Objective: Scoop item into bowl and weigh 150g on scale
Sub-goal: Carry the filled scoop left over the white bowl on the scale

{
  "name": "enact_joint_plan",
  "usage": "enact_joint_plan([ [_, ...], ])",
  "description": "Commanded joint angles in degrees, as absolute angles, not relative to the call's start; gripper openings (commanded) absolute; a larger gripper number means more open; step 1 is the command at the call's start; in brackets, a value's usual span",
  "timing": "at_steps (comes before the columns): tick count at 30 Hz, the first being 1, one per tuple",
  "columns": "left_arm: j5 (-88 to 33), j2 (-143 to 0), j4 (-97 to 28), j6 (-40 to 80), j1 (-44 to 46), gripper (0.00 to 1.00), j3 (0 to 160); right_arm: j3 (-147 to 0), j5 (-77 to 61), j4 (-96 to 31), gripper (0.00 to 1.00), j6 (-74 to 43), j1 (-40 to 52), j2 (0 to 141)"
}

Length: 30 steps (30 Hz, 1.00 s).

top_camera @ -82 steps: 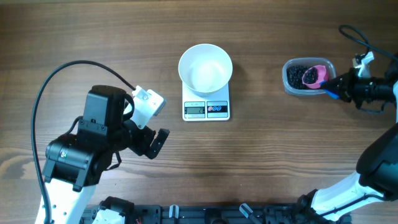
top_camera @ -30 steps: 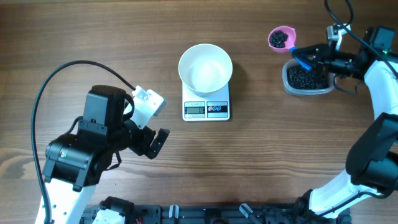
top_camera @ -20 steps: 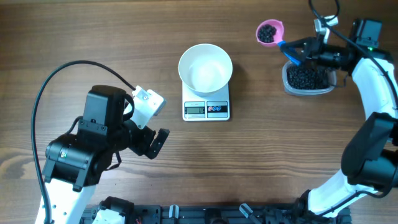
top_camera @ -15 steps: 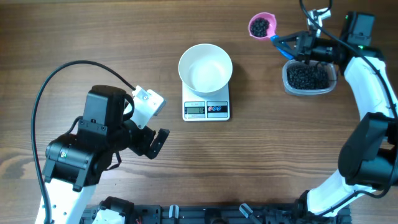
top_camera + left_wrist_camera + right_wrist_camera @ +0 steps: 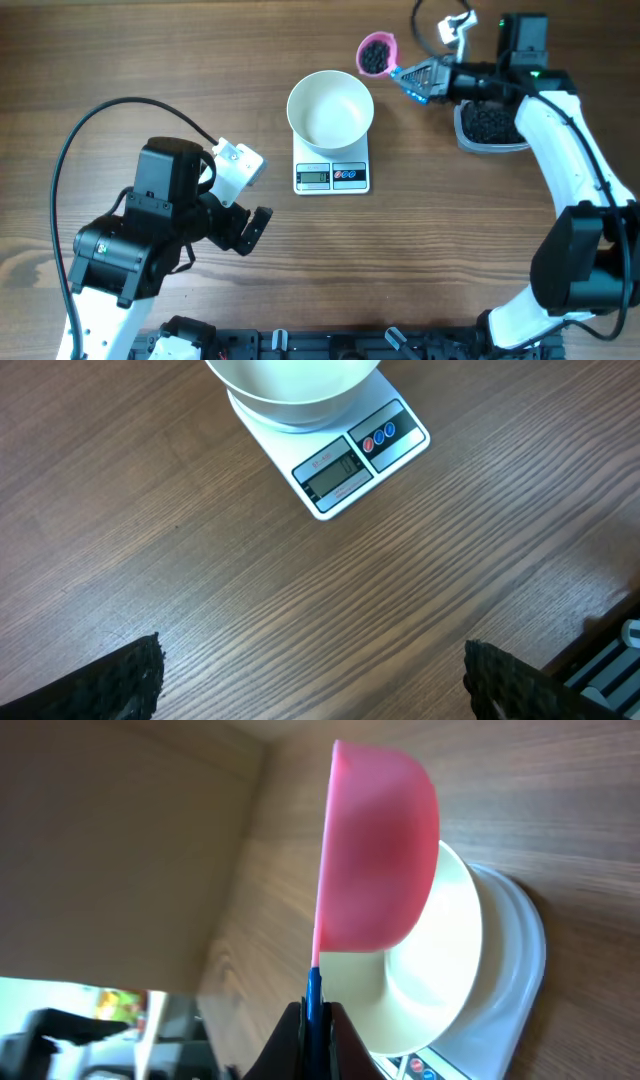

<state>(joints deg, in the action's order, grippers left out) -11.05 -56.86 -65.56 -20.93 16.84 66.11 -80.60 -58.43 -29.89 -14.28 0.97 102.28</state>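
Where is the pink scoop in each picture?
Overhead: the pink scoop is near the top, just right of the white bowl, with black beads in it.
Left wrist: not in this picture.
Right wrist: the scoop fills the middle, seen from the side.
Shared landmark: the white bowl on the scale shows in all three views.

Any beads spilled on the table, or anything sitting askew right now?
Nothing stands out. The beads sit inside the pink scoop held in the right hand, none loose on the table; the empty white bowl sits squarely on the scale.
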Motion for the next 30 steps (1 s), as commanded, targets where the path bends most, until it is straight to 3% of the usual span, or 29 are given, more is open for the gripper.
enact_joint_plan([
  [1,-12.16,-57.12,-65.39,-22.09,16.45,1.00,67.51,-80.38,-51.66,-32.14,0.04,-7.29,3.73,98.19],
  [15,-12.16,-57.12,-65.39,-22.09,16.45,1.00,67.51,-80.36,-28.69,-37.74,0.05,-2.98,14.76,96.20],
  [30,-12.16,-57.12,-65.39,-22.09,16.45,1.00,67.51,-80.34,-26.33,-37.01,0.05,-3.16,17.93,96.23],
])
